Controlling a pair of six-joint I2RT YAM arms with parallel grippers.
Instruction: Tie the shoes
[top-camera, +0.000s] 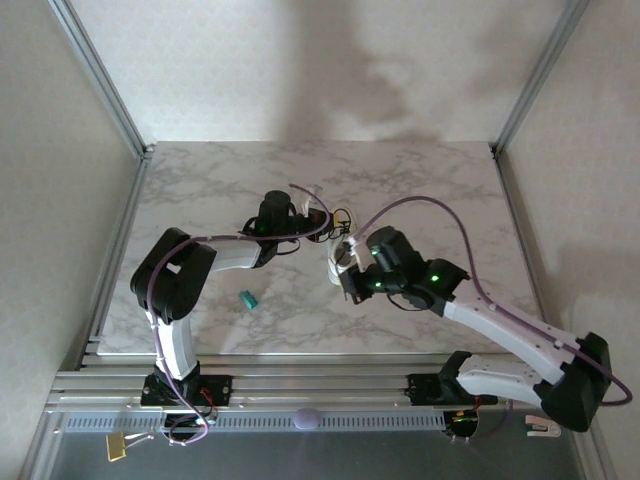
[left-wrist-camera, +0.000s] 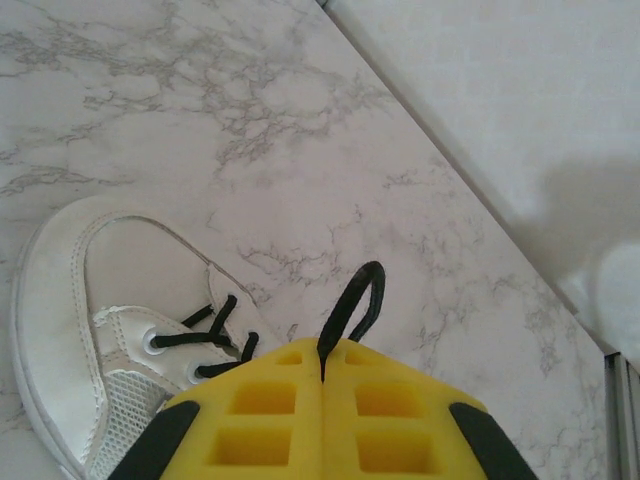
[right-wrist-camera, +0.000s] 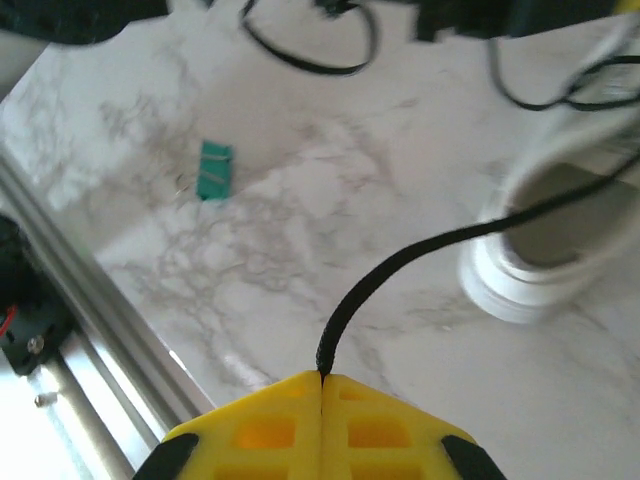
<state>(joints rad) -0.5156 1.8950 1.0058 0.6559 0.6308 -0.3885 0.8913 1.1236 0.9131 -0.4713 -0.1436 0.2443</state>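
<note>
Right fingers pinch black lace; teal object lies nearby.

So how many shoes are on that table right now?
1: a small white low-top sneaker with black laces, near the middle of the marbled tabletop. Another might be hidden from view.

Sneaker half out of sight

In the left wrist view the white sneaker runs off the bottom edge, and its near side is hidden behind the left gripper. The right wrist view blurs its heel (cropped at the right edge), and the teal object is too small to identify.
</note>
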